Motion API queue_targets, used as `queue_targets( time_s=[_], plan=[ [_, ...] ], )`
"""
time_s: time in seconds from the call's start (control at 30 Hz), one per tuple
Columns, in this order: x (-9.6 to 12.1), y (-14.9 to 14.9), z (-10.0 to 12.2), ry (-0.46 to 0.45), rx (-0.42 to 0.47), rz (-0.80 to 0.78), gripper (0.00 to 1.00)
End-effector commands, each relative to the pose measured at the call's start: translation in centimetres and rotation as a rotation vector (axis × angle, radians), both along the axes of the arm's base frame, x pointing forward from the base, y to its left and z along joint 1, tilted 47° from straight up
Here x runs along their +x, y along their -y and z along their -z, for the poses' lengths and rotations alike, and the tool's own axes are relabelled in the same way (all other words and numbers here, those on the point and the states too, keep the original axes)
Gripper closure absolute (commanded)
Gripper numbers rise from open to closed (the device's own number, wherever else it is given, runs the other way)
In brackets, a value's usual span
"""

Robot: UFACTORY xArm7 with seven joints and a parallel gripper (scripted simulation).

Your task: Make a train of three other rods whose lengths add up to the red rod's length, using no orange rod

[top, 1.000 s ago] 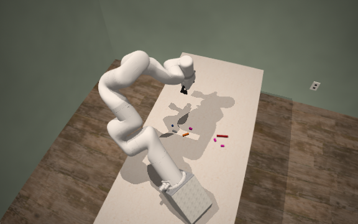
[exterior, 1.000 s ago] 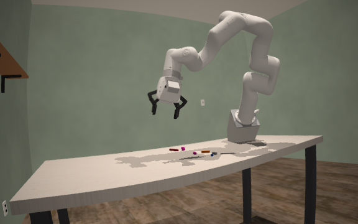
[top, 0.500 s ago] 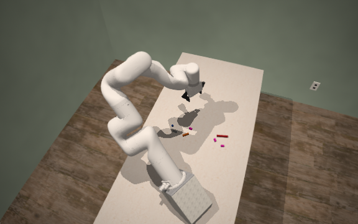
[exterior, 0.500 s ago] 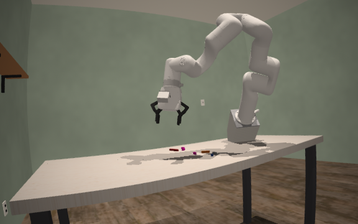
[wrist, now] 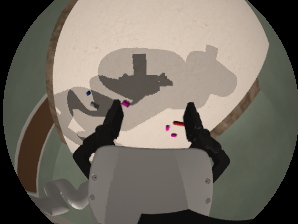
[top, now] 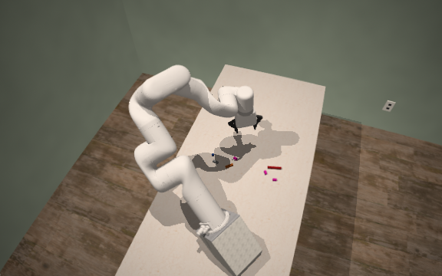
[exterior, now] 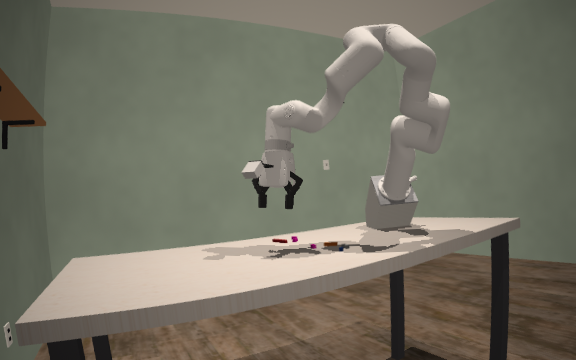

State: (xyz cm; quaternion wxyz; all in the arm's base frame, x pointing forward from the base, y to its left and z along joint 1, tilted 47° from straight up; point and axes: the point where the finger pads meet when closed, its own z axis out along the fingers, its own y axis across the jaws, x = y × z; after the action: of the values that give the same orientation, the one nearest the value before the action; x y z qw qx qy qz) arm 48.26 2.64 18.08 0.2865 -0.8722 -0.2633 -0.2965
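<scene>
My gripper (top: 245,129) hangs open and empty high above the middle of the table; it also shows in the exterior view (exterior: 275,201) and the wrist view (wrist: 153,119). The red rod (top: 274,167) lies flat to the right, with two magenta rods (top: 265,172) (top: 275,179) just below it. A third magenta rod (top: 235,158) lies in the arm's shadow, beside an orange rod (top: 229,165). A blue rod (top: 212,155) and a grey rod (top: 216,162) lie further left. All the rods lie apart from one another.
The arm's base (top: 233,245) stands at the near end of the table. The table's long edges run close on both sides of the rods. A wooden shelf (exterior: 3,102) hangs on the wall, far from the table.
</scene>
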Motion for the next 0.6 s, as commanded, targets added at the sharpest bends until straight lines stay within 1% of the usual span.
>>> queue_targets(
  time_s=[0.0, 0.27, 0.33, 0.37, 0.57],
  plan=[
    [-0.6, 0.7, 2.0, -0.127, 0.053, 0.094, 0.0],
    [-1.8, 1.6, 4.9, -0.307, 0.128, 0.24, 0.0],
    [-1.8, 1.6, 4.9, -0.307, 0.128, 0.24, 0.0],
    [-2.3, 1.9, 5.9, -0.372, 0.155, 0.295, 0.0],
    [-3.2, 2.5, 7.8, -0.493, 0.205, 0.399, 0.0]
  ],
)
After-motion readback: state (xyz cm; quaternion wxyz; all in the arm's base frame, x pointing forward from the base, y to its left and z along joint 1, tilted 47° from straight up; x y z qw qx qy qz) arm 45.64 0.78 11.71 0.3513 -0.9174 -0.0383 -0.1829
